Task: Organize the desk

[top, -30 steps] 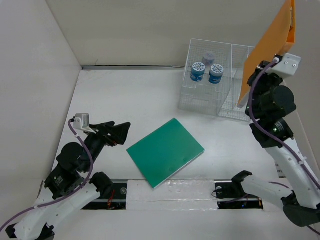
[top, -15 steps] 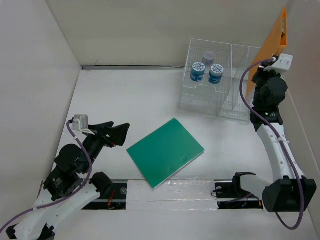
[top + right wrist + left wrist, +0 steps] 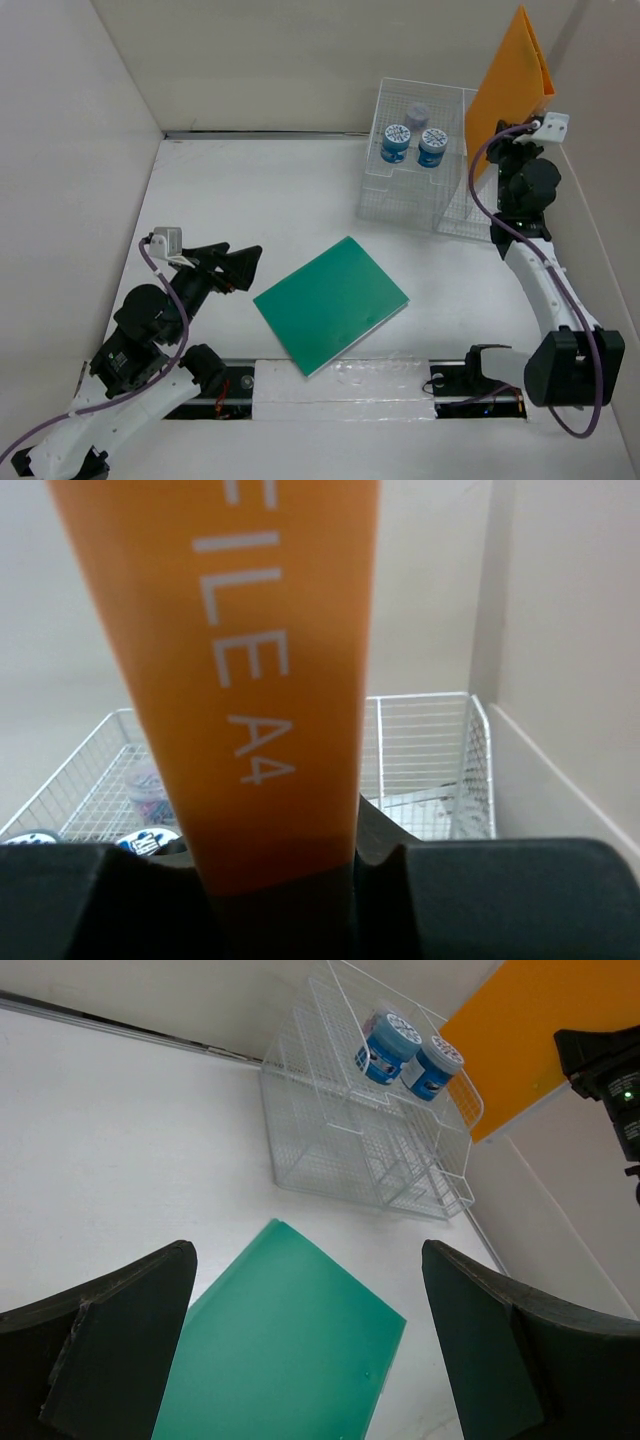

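Observation:
The desk is a wide white tabletop. A green folder lies flat on it near the front middle, and also shows in the left wrist view. My left gripper is open and empty just left of the green folder. My right gripper is shut on an orange A4 file folder and holds it upright above the right part of the white wire organizer rack. The orange folder covers part of the right wrist view.
Two blue jars and a pale jar stand in the rack's left compartment. Beige wall panels enclose the desk on the left, back and right. A black rail with clear tape runs along the front edge.
My right arm has stretched toward the rack, carrying the orange folder left and lower over the rack's right compartment. The left arm and green folder have not moved.

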Available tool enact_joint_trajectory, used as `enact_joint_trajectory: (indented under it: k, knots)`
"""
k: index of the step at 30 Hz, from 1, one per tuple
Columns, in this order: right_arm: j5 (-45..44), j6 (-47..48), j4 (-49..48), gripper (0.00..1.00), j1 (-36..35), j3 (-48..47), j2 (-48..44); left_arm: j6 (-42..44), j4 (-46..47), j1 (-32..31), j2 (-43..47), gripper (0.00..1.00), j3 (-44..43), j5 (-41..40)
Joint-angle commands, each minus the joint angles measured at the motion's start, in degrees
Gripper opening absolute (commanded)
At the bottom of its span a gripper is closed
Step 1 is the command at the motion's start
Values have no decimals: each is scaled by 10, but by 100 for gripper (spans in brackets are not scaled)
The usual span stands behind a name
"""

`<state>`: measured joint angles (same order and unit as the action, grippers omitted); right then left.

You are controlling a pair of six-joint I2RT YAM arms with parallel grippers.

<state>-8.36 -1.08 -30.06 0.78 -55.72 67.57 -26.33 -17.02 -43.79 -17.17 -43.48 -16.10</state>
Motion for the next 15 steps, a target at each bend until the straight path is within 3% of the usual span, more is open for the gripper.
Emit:
enact_joint_trajectory:
  k: [1, 15]
  knots:
    - [-5, -36, -145, 0, 5, 21, 32, 11, 15, -2, -7, 92, 6, 3]
    - [-58, -27, -310, 0, -7, 71, 141, 21, 23, -2, -37, 91, 4, 0]
